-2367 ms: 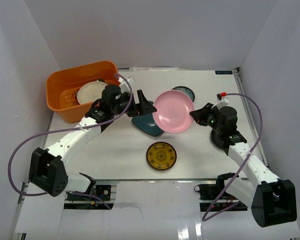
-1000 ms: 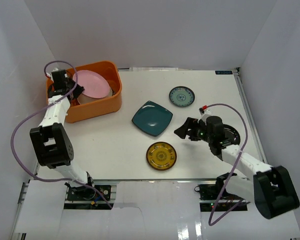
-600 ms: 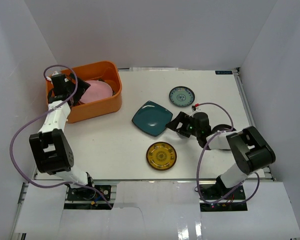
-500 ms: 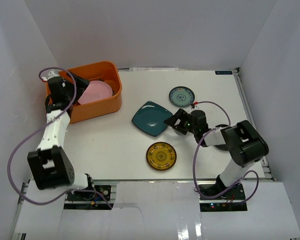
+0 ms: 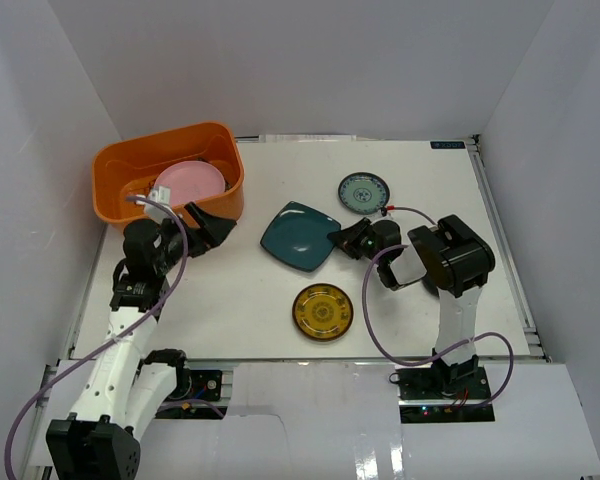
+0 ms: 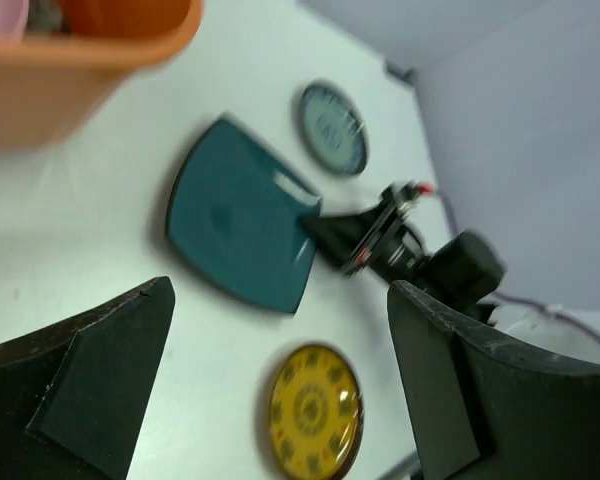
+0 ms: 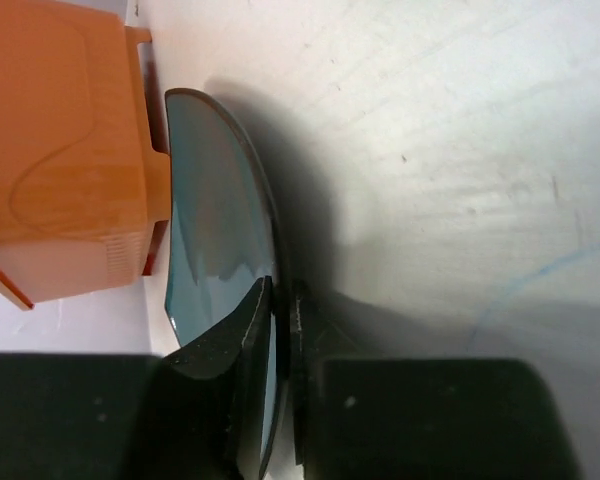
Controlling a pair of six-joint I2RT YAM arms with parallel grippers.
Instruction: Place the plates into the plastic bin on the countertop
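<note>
— Left gripper has pulled back out of the plastic bin, fingers spread wide and empty. The pink plate lies inside.
— And the right gripper?
— It slid over to the teal square plate on the countertop and is pinching its right corner. The amber plate and the small teal round plate lie nearby.

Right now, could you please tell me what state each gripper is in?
The left gripper is open, holding nothing.
The right gripper is closed on the edge of the teal square plate.
</note>
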